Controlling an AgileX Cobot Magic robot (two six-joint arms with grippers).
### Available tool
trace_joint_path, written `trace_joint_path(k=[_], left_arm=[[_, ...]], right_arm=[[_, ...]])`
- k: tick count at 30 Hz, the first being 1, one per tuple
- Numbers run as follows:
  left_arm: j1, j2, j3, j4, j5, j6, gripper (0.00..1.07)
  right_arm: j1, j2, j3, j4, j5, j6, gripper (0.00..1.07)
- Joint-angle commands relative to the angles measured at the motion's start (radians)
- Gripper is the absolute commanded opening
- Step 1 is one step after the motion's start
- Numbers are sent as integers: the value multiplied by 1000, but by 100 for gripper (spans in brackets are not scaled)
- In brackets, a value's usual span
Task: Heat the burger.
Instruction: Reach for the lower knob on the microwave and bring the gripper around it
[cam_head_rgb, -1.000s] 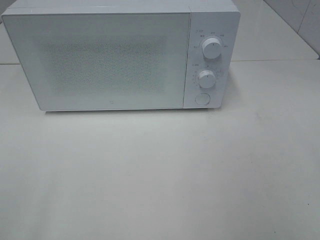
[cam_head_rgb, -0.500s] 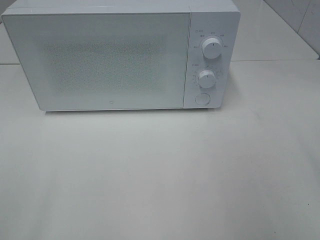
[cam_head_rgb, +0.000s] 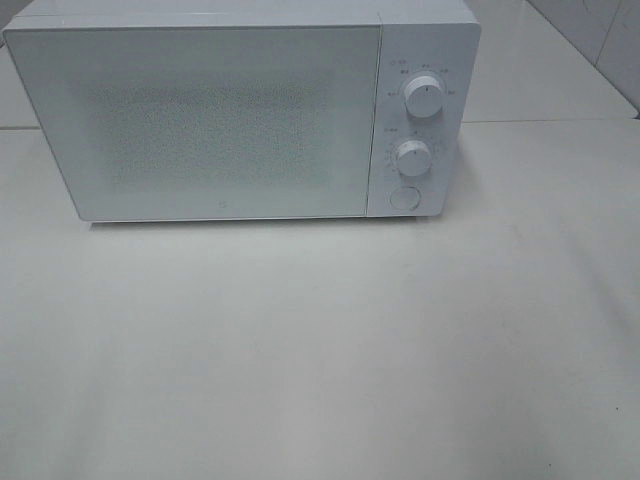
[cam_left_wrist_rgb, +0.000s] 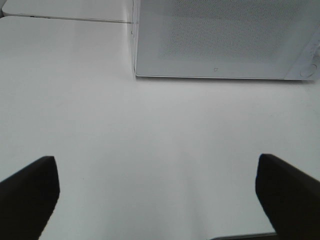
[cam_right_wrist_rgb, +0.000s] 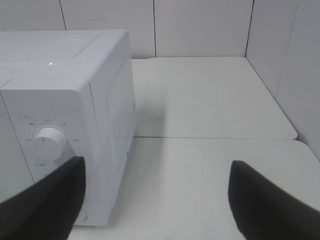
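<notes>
— White microwave (cam_head_rgb: 240, 110), closed, on the pale table (cam_head_rgb: 320, 350) from above; where's the burger?
— Cannot tell; left wrist: left gripper (cam_left_wrist_rgb: 156, 167) spread wide, empty; right wrist: right gripper (cam_right_wrist_rgb: 157, 169) wide, empty, well short of the dial (cam_right_wrist_rgb: 50, 142).

Soft, flat light washed the white microwave (cam_head_rgb: 220, 120) and table (cam_head_rgb: 320, 350) pale. A faint shadow lay under the microwave's front. The left gripper (cam_left_wrist_rgb: 157, 195) and right gripper (cam_right_wrist_rgb: 155, 200) showed as dark, soft-edged shapes, perhaps out of focus.
</notes>
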Motion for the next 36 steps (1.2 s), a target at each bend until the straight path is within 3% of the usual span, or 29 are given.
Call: trace_joint_path(k=[1, 9, 21, 26, 28, 36], left_arm=[[4, -26, 4, -5, -9, -7, 100], [4, -26, 4, -5, -9, -6, 100], [4, -26, 4, -5, -9, -6, 100], [4, -26, 4, -5, -9, -6, 100], [4, -26, 4, -5, -9, -6, 100], [4, -26, 4, -5, -9, -6, 100]], right_arm=[[2, 45, 2, 3, -95, 2, 74], [2, 270, 2, 3, -305, -10, 74], [2, 455, 2, 7, -474, -77, 74], [61, 531, 43, 156, -590, -180, 74], [123, 574, 76, 277, -673, -266, 74], [294, 677, 81, 560, -752, -383, 74]])
